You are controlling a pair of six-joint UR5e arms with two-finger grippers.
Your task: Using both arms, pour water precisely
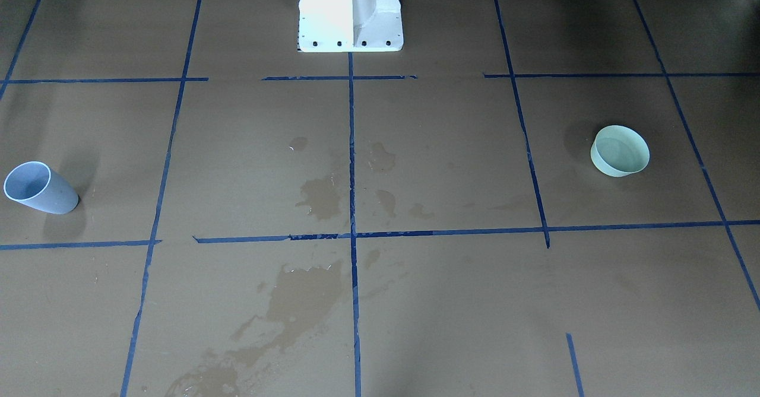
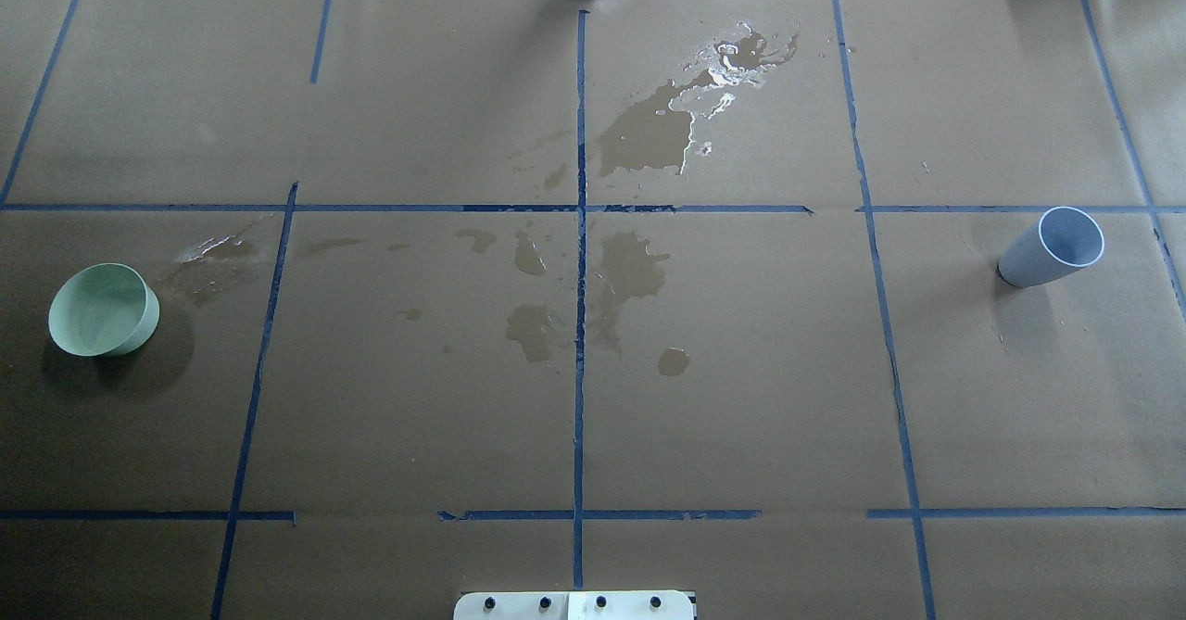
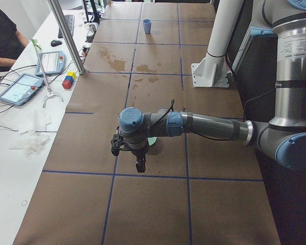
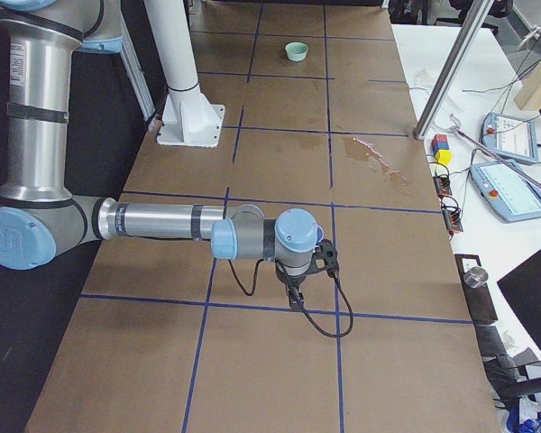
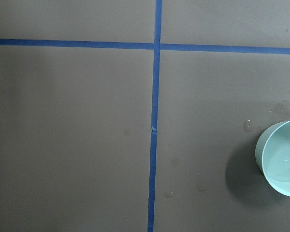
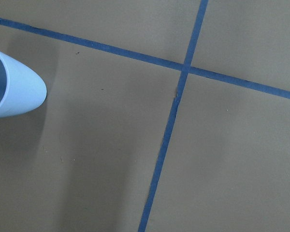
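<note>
The pale green shallow plastic bowl (image 2: 102, 310) stands well left of the white boxy pedestal (image 1: 350, 11), the tall pale blue plastic cup (image 2: 1052, 247) well right, both ungrasped. The left gripper (image 3: 138, 164) and right gripper (image 4: 295, 296) are fully open. Best to grip each wall squarely and lift level; water inside is unseen.

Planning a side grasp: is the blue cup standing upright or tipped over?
Upright: the left side view shows the blue cup standing on its base, open rim upward.
</note>
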